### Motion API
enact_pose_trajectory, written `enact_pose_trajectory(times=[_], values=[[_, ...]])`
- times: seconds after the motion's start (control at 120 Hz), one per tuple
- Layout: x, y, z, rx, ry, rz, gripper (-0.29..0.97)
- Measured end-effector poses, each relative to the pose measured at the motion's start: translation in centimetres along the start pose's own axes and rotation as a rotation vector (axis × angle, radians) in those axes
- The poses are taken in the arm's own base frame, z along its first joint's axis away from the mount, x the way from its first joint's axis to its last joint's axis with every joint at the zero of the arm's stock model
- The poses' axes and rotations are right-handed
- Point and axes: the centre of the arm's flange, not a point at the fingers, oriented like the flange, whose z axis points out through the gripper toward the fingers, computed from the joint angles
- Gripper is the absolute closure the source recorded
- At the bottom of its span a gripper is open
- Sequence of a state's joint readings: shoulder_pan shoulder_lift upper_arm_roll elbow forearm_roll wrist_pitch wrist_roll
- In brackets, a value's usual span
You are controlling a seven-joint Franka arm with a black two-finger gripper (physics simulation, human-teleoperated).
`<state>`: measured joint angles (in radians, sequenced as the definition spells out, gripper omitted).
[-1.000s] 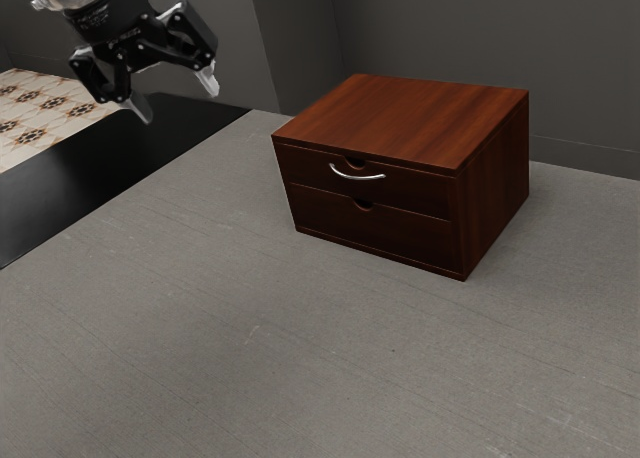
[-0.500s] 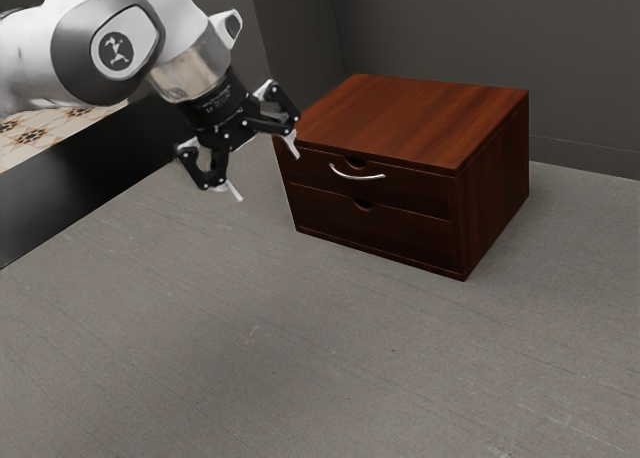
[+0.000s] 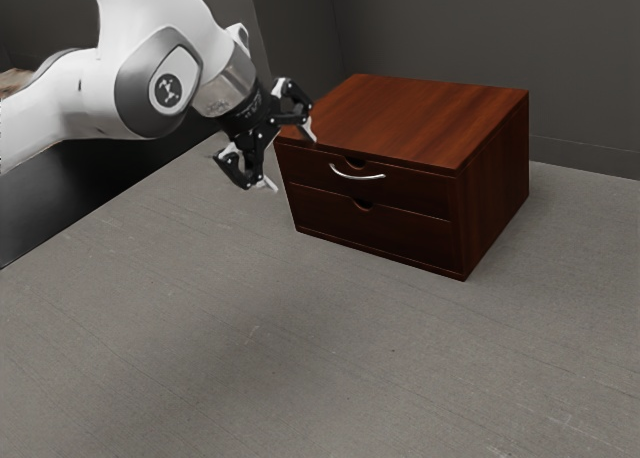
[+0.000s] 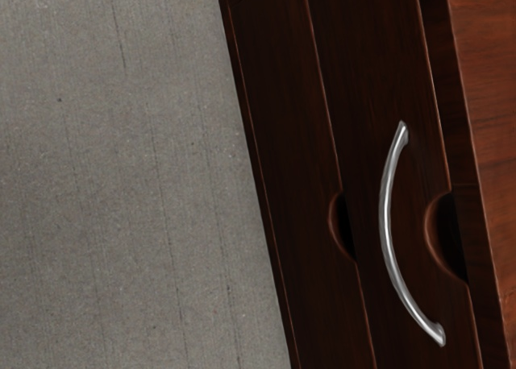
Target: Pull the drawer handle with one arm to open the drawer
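Claw [image 3: 287,158] spread wide, holding nothing, hanging just beside the cabinet's [image 3: 420,118] front corner, toward the exterior view's left of the handle [image 3: 357,175]. The top drawer [image 3: 410,186] looks shut, flush with the one beneath, and the cabinet sits on the grey tabletop [image 3: 250,328]. Best play, I'd say: straddle the middle of that silver bar, one finger above and one below, close firmly, then pull straight out with no sideways drag.
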<state>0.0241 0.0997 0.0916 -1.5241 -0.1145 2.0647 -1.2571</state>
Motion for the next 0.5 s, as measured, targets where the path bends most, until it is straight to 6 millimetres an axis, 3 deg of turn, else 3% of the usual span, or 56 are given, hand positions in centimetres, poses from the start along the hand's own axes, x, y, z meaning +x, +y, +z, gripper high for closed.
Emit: enact_pose_trajectory(times=[0.5], values=[[0.8,1.0,5.1,-0.037,0.019,-0.109,0.03]])
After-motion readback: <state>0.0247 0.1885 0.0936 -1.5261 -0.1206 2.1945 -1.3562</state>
